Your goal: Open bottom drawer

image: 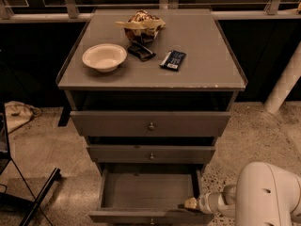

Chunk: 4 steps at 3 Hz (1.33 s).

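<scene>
The bottom drawer [146,191] is the lowest of three grey cabinet drawers and stands pulled out, showing a plain grey inside; its front [141,217] sits at the frame's lower edge. My gripper [190,203] is at the drawer's front right corner, close to the right side wall, on the white arm [263,197] coming in from the lower right. The middle drawer [151,154] and the top drawer [150,123] each show a small round knob.
On the cabinet top [207,69] lie a white bowl [104,57], a crumpled snack bag [141,25], a dark wrapper [141,51] and a dark blue packet [173,60]. A black stand leg [40,197] is at lower left, a white pole [284,81] at right.
</scene>
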Tool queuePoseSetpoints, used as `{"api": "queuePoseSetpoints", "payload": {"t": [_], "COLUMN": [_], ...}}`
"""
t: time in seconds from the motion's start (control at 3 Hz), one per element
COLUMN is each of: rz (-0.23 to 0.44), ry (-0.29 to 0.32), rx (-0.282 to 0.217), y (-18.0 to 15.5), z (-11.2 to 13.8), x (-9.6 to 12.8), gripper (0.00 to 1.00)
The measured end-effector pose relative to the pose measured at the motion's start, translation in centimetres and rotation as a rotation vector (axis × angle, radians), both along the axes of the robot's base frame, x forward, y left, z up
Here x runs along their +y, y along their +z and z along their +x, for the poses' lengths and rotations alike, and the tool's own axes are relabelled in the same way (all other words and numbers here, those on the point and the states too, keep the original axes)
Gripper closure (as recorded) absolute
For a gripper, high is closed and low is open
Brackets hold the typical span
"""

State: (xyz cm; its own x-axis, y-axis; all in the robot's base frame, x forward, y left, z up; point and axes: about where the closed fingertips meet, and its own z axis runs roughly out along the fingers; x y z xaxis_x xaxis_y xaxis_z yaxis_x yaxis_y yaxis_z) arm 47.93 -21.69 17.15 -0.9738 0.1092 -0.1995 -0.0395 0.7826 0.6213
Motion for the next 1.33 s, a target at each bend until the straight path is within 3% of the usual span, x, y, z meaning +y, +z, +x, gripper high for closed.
{"api": "queuePoseSetpoints", "payload": {"t": [0.33, 0.67, 1.0, 1.33], "rz": [0.058, 0.14, 0.136, 0.136], "ry": [-0.025, -0.076, -0.126, -0.125], "rx": [-0.054, -0.203, -0.217, -0.217], "y": [1.0, 4.8, 4.8, 4.8], "z": [-1.4, -3.1, -4.6, -4.6], "x": [-1.0, -2.9, -5.1, -5.0], "gripper": [1.0, 1.0, 0.74, 0.51]}}
